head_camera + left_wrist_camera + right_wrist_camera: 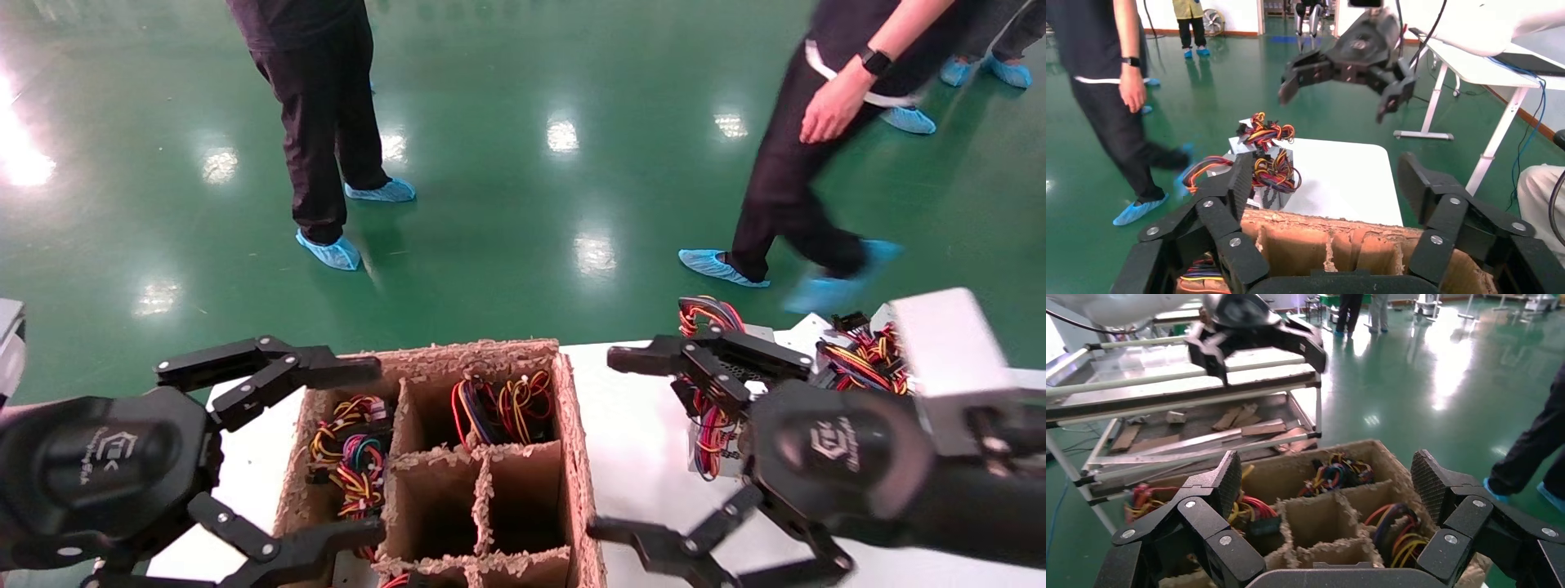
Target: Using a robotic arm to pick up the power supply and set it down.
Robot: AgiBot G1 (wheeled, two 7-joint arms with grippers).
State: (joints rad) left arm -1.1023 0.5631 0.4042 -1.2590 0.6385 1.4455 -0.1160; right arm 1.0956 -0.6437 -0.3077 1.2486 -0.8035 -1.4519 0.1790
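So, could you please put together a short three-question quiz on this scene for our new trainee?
1. True or false: the right gripper is shut on a power supply.
2. Multiple choice: the loose power supplies with coloured wires lie
A. on the green floor
B. on the white table, on the robot's right of the cardboard box
C. between the left gripper's fingers
3. Fill in: both front middle compartments of the box, seen from the head view, look ____.

Key:
1. False. Both it and the left gripper are open and hold nothing.
2. B
3. Empty; wire bundles show in the far compartments.
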